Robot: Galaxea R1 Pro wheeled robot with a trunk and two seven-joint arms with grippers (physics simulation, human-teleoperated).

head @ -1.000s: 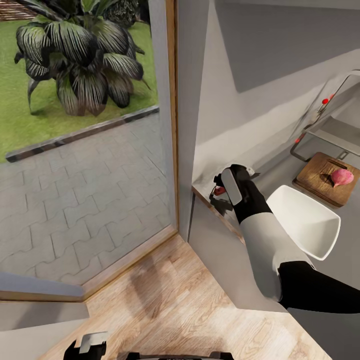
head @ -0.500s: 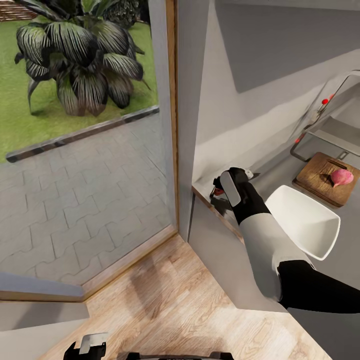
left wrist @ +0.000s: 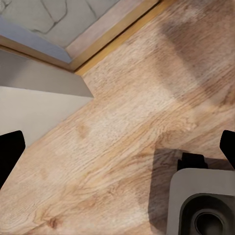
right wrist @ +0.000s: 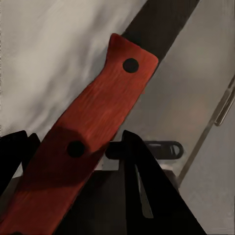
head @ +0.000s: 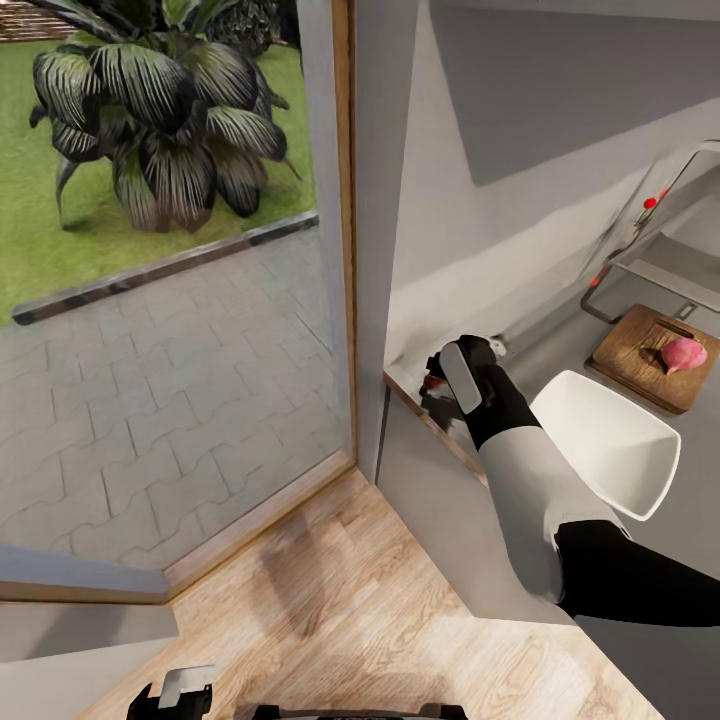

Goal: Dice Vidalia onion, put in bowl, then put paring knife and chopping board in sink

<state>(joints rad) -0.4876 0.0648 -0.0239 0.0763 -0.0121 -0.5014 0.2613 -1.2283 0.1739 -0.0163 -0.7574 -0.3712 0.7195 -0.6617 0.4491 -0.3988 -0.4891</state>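
Note:
My right gripper (head: 437,381) is down at the left end of the grey countertop (head: 556,343), shut on the paring knife (head: 431,381). Its red handle (right wrist: 93,112) lies between the two dark fingers, which touch it on both sides, and the dark blade runs away from them. The white bowl (head: 610,440) stands just right of that arm. Further right the pinkish Vidalia onion (head: 685,353) rests whole on the brown chopping board (head: 630,355). Behind the board is a metal dish rack. My left gripper (head: 170,695) hangs open low over the wooden floor (left wrist: 122,122).
A tall glass door with a wooden frame (head: 345,230) stands left of the counter, with paving and a plant outside. A white wall runs behind the countertop. The dish rack's frame has red tips. My base (left wrist: 200,205) is over the wooden floor.
My right gripper has shifted slightly, and less of the red handle shows beside it in the head view. The onion, board and bowl have not moved.

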